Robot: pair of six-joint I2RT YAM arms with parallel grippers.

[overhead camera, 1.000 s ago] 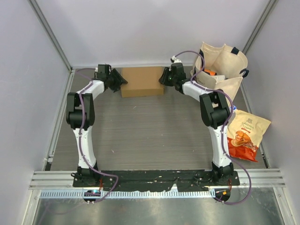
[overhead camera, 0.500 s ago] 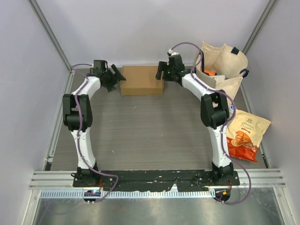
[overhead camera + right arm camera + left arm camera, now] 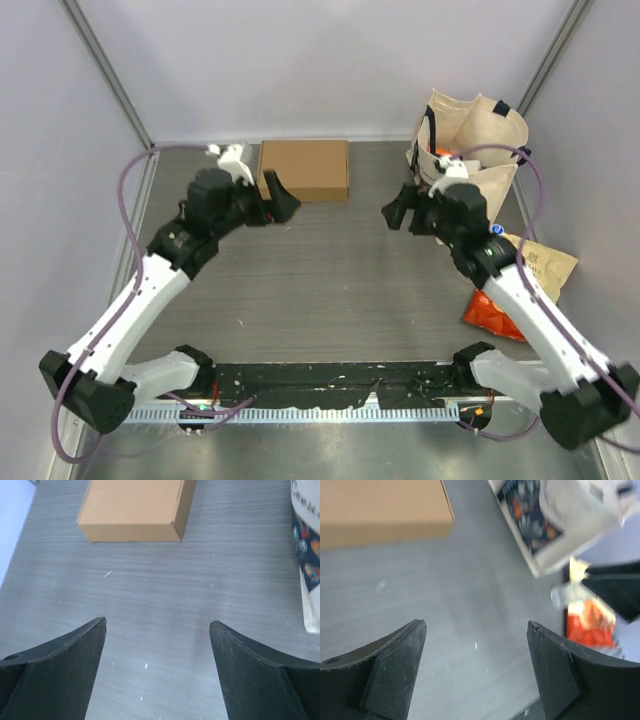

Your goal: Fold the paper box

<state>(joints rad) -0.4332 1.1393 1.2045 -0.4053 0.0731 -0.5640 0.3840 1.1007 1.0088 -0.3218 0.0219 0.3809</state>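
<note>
The paper box point(image 3: 304, 170) is a closed, shallow brown carton lying flat at the back middle of the table. It also shows at the top left as the box point(image 3: 380, 510) in the left wrist view and as the box point(image 3: 134, 509) at the top of the right wrist view. My left gripper point(image 3: 278, 204) hangs just in front of the box's left end, open and empty, seen from the wrist as the left gripper point(image 3: 476, 625). My right gripper point(image 3: 395, 212) is off to the box's right front, open and empty too; its wrist view has the right gripper point(image 3: 157, 622) over bare table.
A cream canvas tote bag point(image 3: 478, 140) stands at the back right, with its printed side point(image 3: 306, 555) close to the right gripper. An orange snack bag point(image 3: 530, 285) lies by the right wall, partly under the right arm. Grey walls close in the table on three sides.
Both arms have pulled back from the ends of the box toward the near side and swung higher. Both grippers have opened wide. The box stays in place.
</note>
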